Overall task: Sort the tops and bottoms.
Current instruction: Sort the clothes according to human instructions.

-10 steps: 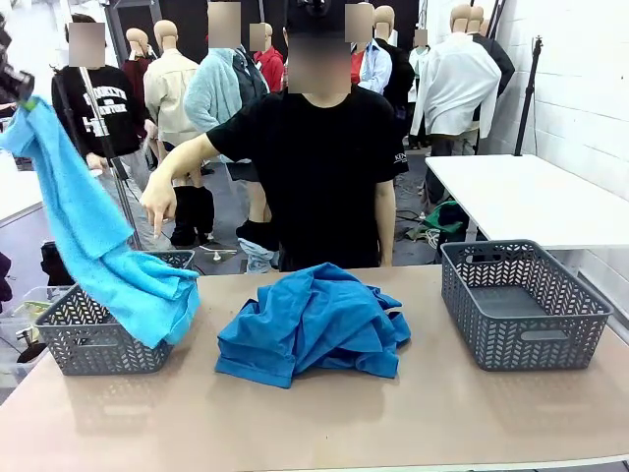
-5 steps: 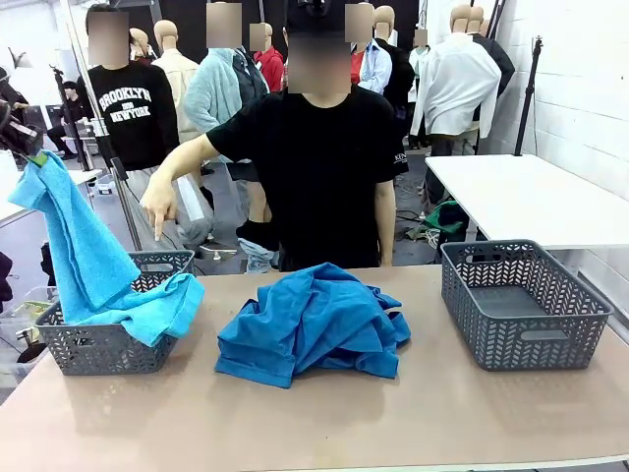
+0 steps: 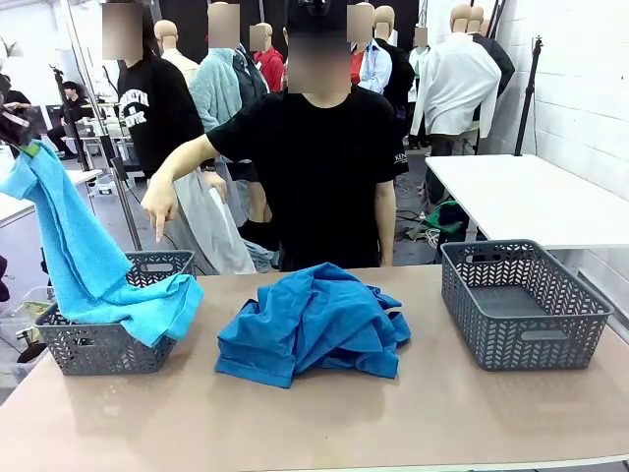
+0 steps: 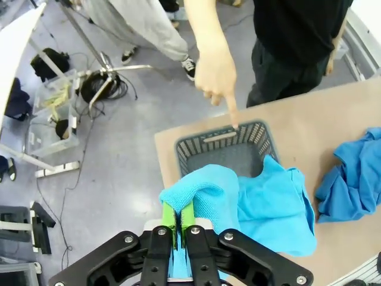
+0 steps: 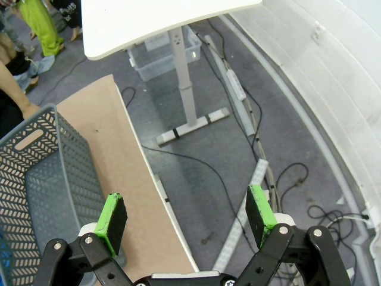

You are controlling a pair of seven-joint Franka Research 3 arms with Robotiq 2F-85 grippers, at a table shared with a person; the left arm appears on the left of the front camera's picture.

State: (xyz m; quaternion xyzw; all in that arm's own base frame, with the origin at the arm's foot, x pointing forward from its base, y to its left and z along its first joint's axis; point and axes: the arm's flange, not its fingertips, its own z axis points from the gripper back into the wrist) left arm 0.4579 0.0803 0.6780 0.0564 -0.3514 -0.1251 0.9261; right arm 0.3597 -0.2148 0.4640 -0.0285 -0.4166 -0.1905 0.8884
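My left gripper [image 3: 12, 126] [image 4: 178, 214] is shut on the upper end of a bright blue top [image 3: 88, 265] [image 4: 268, 202]. It holds the top high at the far left. The top hangs down, and its lower part lies in the left grey basket [image 3: 98, 349] [image 4: 186, 156] and drapes over the basket's right rim. A heap of deeper blue garments [image 3: 310, 324] [image 4: 354, 179] lies mid-table; I cannot tell tops from bottoms in it. My right gripper [image 5: 187, 214] is open and holds nothing, above the floor off the table's right edge.
The person stands at the far side, one hand [image 3: 157, 206] [image 4: 217, 77] pointing a finger down at the left basket's far rim. A second grey basket [image 3: 526, 315] [image 5: 36, 179] stands empty at the right. A white table [image 3: 531, 197] is behind it.
My left gripper has come down with the top, and more of the fabric has settled into and over the left basket. The person's pointing hand has stayed put.
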